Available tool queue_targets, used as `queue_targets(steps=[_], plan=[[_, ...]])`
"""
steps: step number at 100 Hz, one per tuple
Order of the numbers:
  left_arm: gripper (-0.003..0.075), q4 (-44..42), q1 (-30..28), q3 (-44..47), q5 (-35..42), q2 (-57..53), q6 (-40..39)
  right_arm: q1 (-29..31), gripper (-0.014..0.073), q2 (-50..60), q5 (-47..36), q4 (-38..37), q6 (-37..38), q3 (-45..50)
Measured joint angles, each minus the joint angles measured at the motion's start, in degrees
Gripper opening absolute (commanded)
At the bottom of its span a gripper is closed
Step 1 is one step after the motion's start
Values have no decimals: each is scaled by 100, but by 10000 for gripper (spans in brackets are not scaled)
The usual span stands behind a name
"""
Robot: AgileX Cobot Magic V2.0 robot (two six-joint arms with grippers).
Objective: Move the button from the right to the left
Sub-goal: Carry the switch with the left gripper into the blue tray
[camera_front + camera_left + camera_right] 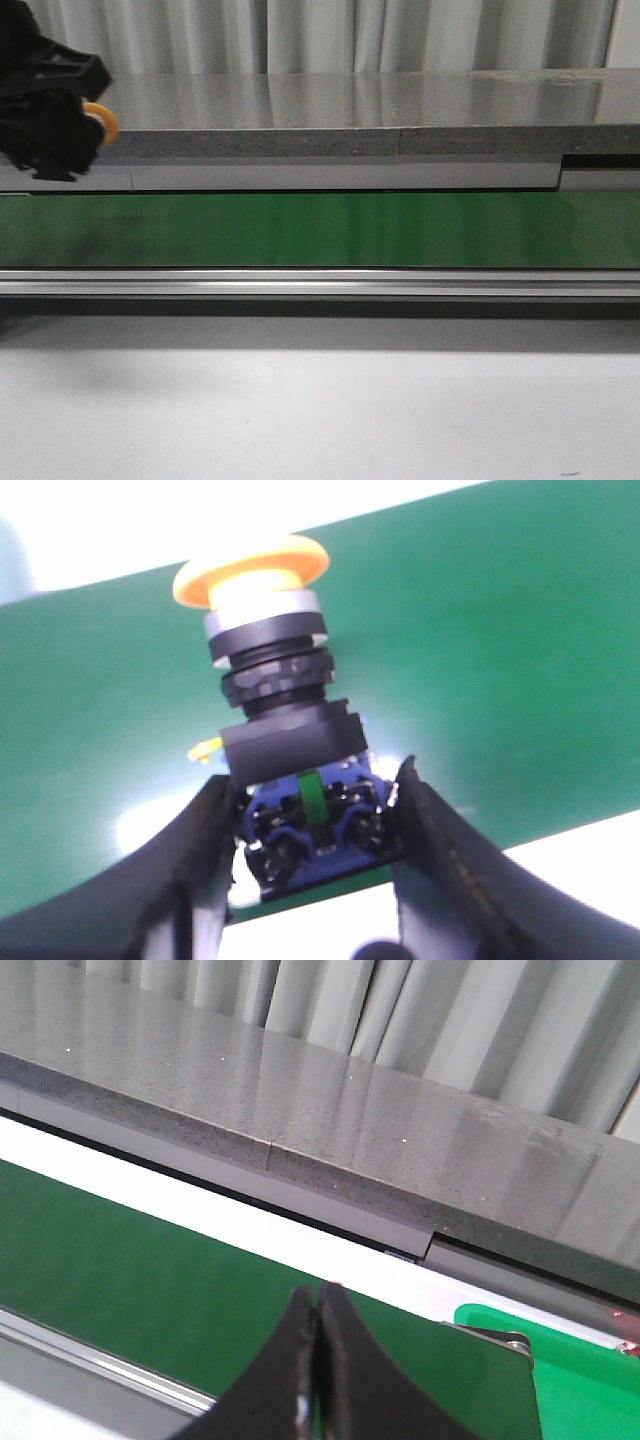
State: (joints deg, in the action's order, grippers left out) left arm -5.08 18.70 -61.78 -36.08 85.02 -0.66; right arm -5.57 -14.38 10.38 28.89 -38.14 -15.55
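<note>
The button [270,670] has a round orange-yellow cap, a black body and a blue base with a green strip. My left gripper [315,815] is shut on that blue base, one black finger on each side, above the green belt [500,660]. In the front view the left gripper [75,125] hangs at the far left edge above the belt, and only the button's orange cap [103,122] shows beside it. My right gripper [318,1305] is shut with nothing between its fingers, over the belt's right end [150,1280]. It does not show in the front view.
The green conveyor belt [330,228] runs across the whole width, with a metal rail [320,283] along its near side. Behind it stands a grey stone-like ledge [350,110] and curtains. White tabletop [320,410] lies in front. A green part [560,1360] sits past the belt's right end.
</note>
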Motion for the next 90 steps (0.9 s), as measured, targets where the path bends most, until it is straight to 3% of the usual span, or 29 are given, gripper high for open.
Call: queue_targets(steps=[30, 54, 90], plan=[[102, -899, -1277, 0, -175, -216, 0, 0, -67, 0, 0, 0, 0, 0], [102, -1036, -2188, 157, 314, -135, 0, 0, -67, 0, 0, 0, 0, 0], [102, -1064, -2910, 244, 1157, 741, 367, 0, -67, 0, 20, 0, 0, 0]])
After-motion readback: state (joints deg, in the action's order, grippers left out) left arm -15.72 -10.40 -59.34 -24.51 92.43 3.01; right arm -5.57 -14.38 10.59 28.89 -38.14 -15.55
